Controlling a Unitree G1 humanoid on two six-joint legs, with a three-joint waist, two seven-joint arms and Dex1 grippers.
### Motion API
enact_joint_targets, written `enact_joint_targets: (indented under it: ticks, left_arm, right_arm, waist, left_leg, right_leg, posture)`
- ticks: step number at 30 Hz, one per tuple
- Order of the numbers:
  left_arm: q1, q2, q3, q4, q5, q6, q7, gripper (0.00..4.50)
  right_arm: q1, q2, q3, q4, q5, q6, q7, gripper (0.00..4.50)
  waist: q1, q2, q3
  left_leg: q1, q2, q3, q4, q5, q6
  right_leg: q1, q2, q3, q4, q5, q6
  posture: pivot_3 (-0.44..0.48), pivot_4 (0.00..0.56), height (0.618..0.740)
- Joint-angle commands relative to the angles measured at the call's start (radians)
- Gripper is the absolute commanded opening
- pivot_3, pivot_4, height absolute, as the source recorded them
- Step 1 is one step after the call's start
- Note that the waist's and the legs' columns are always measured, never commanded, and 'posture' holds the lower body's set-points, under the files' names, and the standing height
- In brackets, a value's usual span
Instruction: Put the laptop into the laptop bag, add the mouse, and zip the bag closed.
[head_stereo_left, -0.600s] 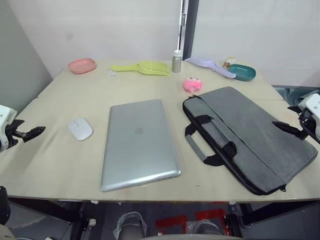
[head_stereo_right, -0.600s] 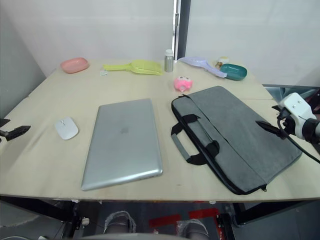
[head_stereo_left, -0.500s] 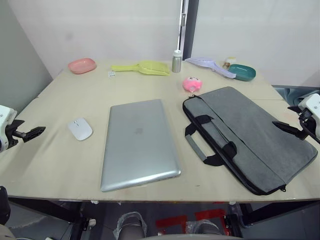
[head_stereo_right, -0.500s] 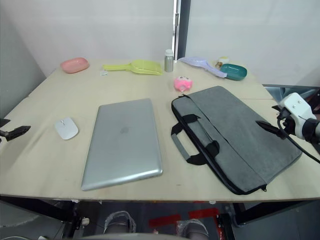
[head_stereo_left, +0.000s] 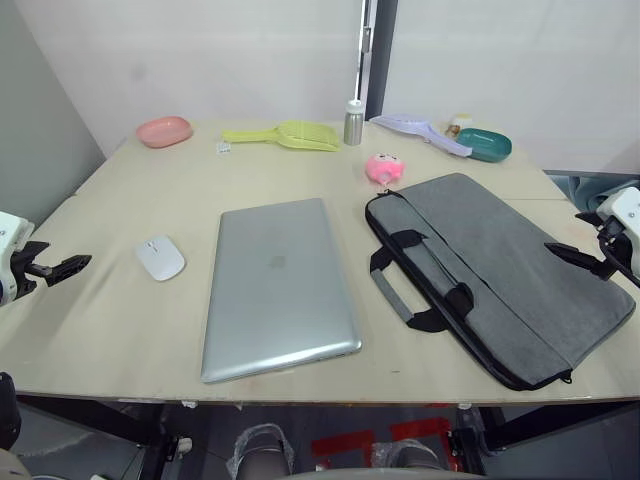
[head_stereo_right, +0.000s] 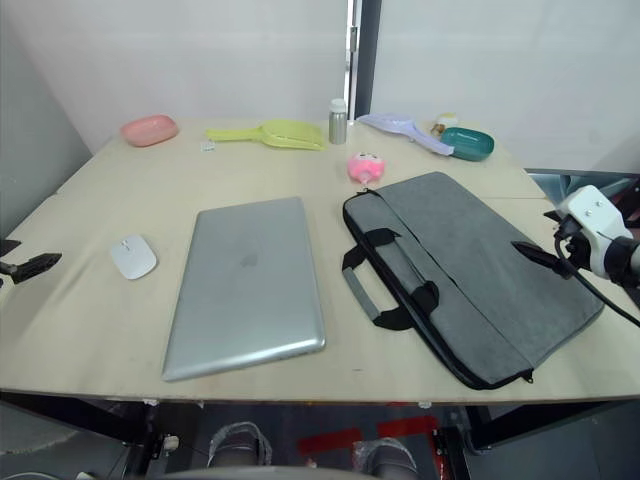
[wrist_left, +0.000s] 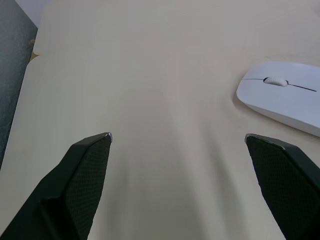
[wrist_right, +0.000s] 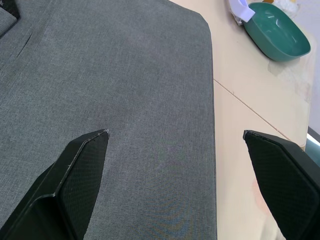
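Note:
The silver-grey laptop (head_stereo_left: 278, 288) lies shut and flat in the middle of the wooden table (head_stereo_left: 120, 200). Left of it sits the white mouse (head_stereo_left: 160, 258), also seen close in the left wrist view (wrist_left: 285, 95). The grey laptop bag (head_stereo_left: 500, 275) lies flat on the right, handles toward the laptop. My left gripper (head_stereo_left: 62, 266) hovers open at the table's left edge, left of the mouse, its fingers (wrist_left: 80, 175) wide apart. My right gripper (head_stereo_left: 575, 258) hovers open over the bag's right end, fingers (wrist_right: 75, 170) spread above the grey fabric (wrist_right: 125, 100).
Along the far edge stand a pink dish (head_stereo_left: 164, 131), a yellow scoop (head_stereo_left: 285, 135), a metal bottle (head_stereo_left: 353, 123), a lilac scoop (head_stereo_left: 420, 130) and a teal bowl (head_stereo_left: 484, 145). A round pink toy (head_stereo_left: 384, 168) sits just behind the bag's far corner.

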Motion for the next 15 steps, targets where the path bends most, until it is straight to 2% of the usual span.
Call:
enact_joint_targets:
  ticks: [1, 15]
  left_arm:
    - [-0.014, 0.023, 0.003, 0.001, 0.000, -0.019, 0.004, 4.50]
    - [-0.009, 0.022, 0.008, -0.005, -0.007, -0.020, 0.004, 4.50]
  right_arm:
    - [-0.001, -0.011, -0.033, -0.032, 0.013, -0.007, -0.003, 4.49]
    - [-0.014, -0.016, -0.028, -0.020, 0.010, -0.012, 0.001, 4.49]
  waist:
    - [0.000, 0.000, 0.000]
    - [0.000, 0.000, 0.000]
  left_leg:
    - [0.000, 0.000, 0.000, 0.000, 0.000, 0.000]
    - [0.000, 0.000, 0.000, 0.000, 0.000, 0.000]
  right_leg:
    - [0.000, 0.000, 0.000, 0.000, 0.000, 0.000]
    - [0.000, 0.000, 0.000, 0.000, 0.000, 0.000]
  posture:
    - [0.000, 0.150, 0.740]
    - [0.000, 0.150, 0.740]
